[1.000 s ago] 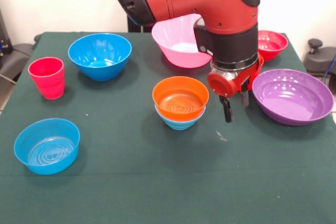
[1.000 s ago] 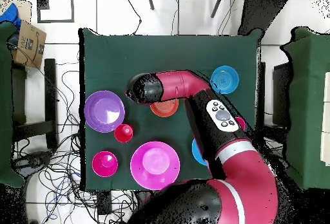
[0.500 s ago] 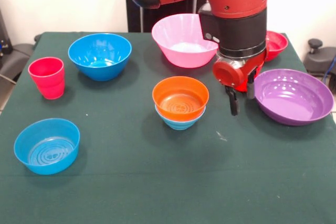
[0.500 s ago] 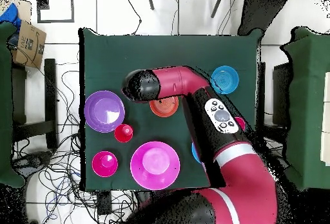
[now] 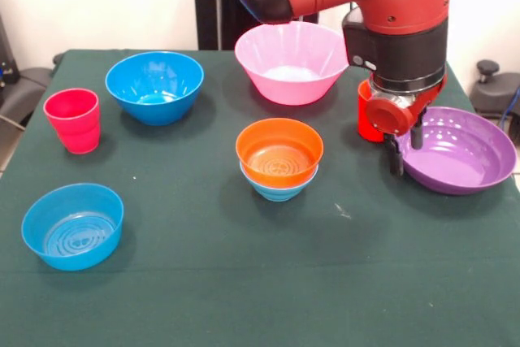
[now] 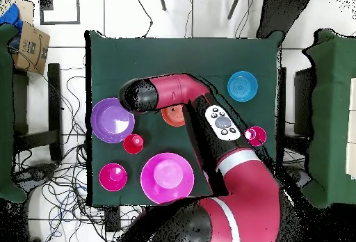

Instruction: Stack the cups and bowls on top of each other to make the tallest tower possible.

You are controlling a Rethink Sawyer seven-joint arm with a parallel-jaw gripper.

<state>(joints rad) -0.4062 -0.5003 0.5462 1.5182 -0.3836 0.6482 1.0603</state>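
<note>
From my front cam, L to R: pinkish-red cup (image 5: 72, 120) stands upright at the far left of the table (image 5: 244, 282), w/ the small blue bowl (image 5: 72, 226) nearer the camera below it, well apart. Deep blue bowl (image 5: 154, 86) sits just right of the cup, toward the back. Mid-table I've got the tower (image 5: 279, 158): orange bowl (image 5: 279, 150) nested in the light-blue bowl (image 5: 278, 187), only the lower rim of the light-blue one showing. Behind it, the large pink bowl (image 5: 290, 61) is upright near the back edge. Right of that, the orange-red cup (image 5: 367, 111) is partly hidden by the arm's wrist. Gripper (image 5: 405, 150) hangs at the left rim of the purple bowl (image 5: 459, 149); I see two dark fingers (image 5: 396, 160) pointing down w/ a gap between them, nothing held, so apart. Can't tell whether the tips touch the rim. Small red bowl isn't visible from the front, arm blocks it. Overhead, the arm (image 6: 208, 124) crosses the table and covers part of the tower; purple bowl (image 6: 112, 119), orange-red cup (image 6: 133, 143), small red bowl (image 6: 113, 176) and pink bowl (image 6: 167, 178) cluster on one side, pinkish-red cup (image 6: 255, 135) and small blue bowl (image 6: 243, 86) on the other.
</note>
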